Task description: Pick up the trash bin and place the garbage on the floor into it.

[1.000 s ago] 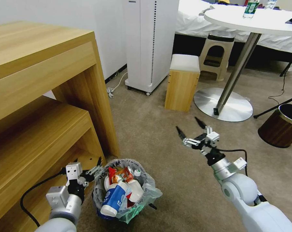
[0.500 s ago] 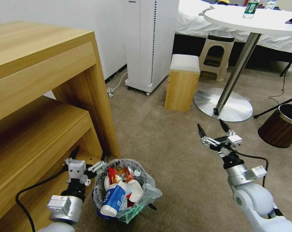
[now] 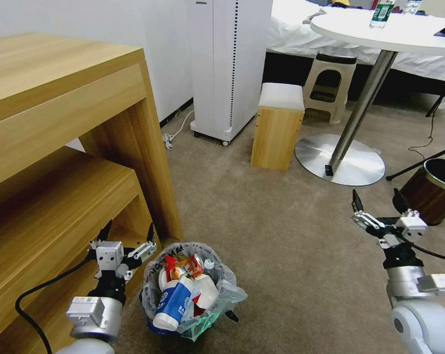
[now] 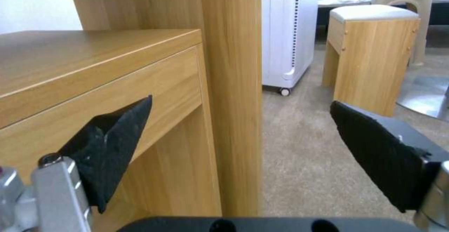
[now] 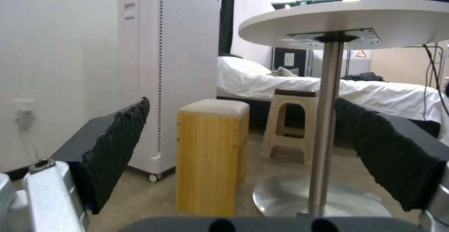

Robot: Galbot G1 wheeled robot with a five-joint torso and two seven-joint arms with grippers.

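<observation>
1. Since earlier, our right gripper (image 3: pixel 379 202) swings right toward the brown bin (image 3: pixel 429 191); left gripper (image 3: pixel 127 231) pulls off the trash bin (image 3: pixel 190 290).
2. Both jaws spread, empty.
3. Trash bin sits full on floor (image 3: pixel 281 246); risk: snagging its bag.

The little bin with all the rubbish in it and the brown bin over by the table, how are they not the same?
The trash bin wears a crinkly plastic bag and is stuffed with litter; the brown bin has a silver rim and no bag that shows. The trash bin sits beside the left gripper, the brown bin behind the right gripper. Both stand on carpet.
</observation>
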